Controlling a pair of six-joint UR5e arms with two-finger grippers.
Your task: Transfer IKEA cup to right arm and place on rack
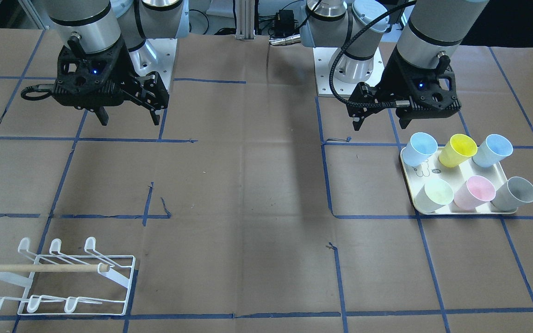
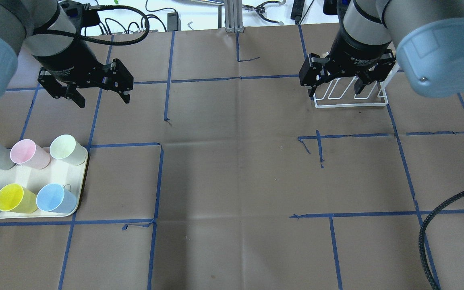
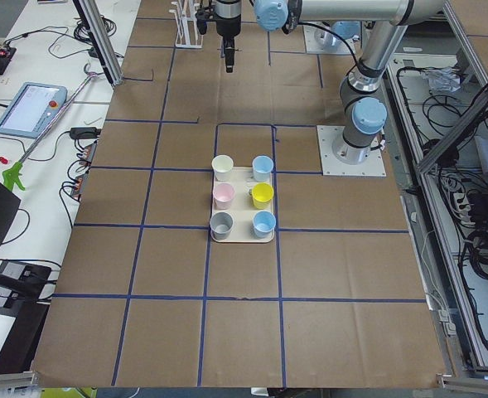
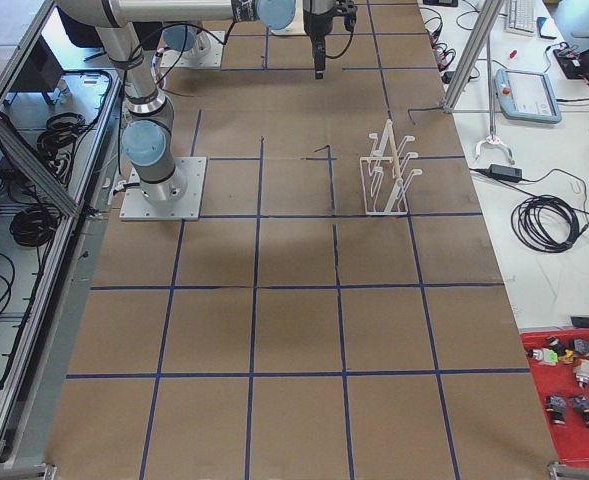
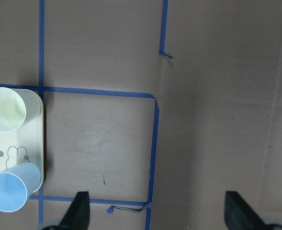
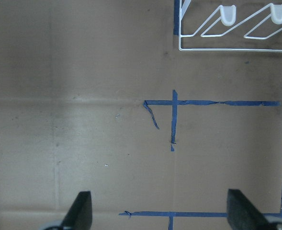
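Rack (image 1: 40,267) stands nearest the operators' edge of the table (image 1: 248,185), on the robot's right. Farther in, on the robot's left, six cups (image 1: 474,192) stand in two rows of three on the tray (image 1: 428,171). Just beyond the tray, the left gripper (image 1: 381,122) hangs above the table, fingers spread and empty. Level with it, the right gripper (image 1: 130,120) hangs likewise spread and empty, well apart from the rack.

Six pastel IKEA cups (image 1: 457,150) stand mouth-up in two rows on a cream tray (image 1: 420,173). At the desk's opposite end sits the white wire rack (image 1: 40,267) with its wooden dowel. Well apart from it hangs the right gripper (image 1: 130,121), fingers spread.
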